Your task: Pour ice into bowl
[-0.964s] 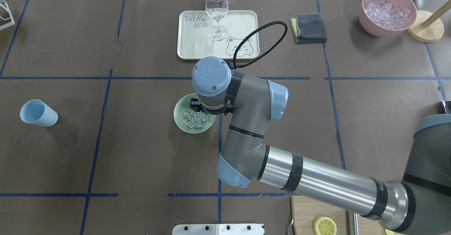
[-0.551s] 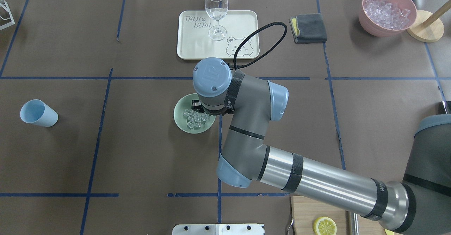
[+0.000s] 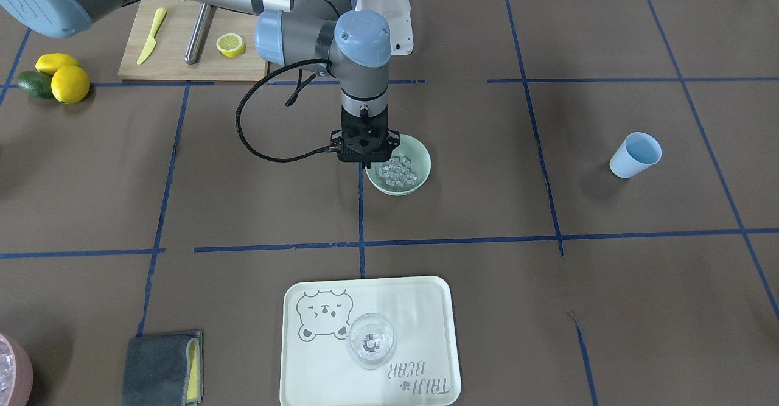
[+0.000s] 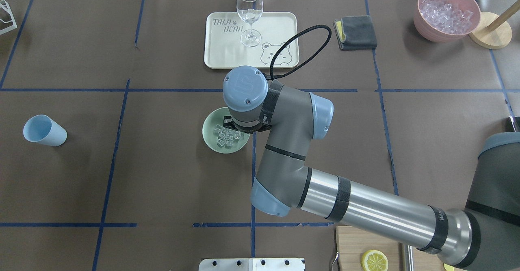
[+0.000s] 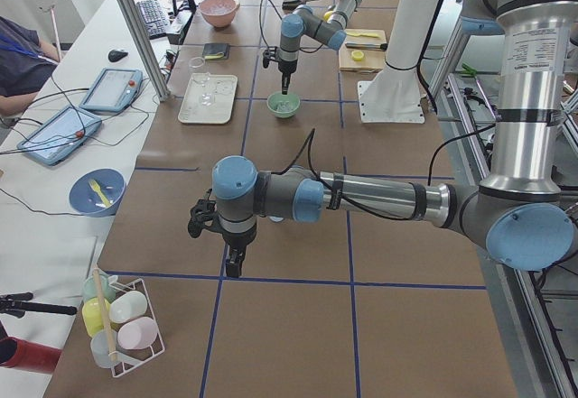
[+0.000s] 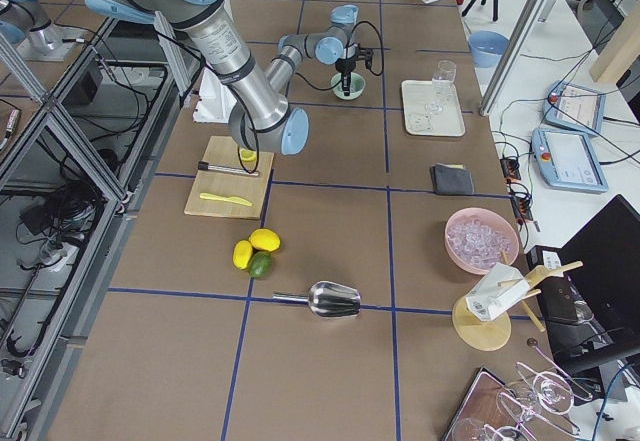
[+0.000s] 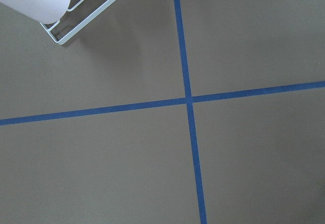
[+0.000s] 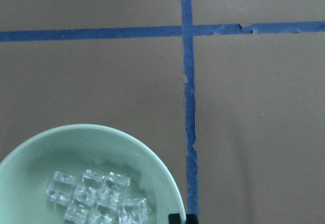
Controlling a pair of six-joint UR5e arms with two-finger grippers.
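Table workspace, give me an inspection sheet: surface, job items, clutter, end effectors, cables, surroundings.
Surface: brown paper table with a blue tape grid; no spills seen.
Job's things: ice lies in the mint bowl, mid-table.
Clutter: light blue cup; tray with wine glass; grey cloth; pink bowl of ice-like pieces; cutting board with knife and lemon slice; scoop.
End effectors: right end effector at the bowl's rim, shut; left end effector over bare table paper, state unclear.
Cables: black cable loops from the right wrist.
Surroundings: tablets and a person at the side bench.
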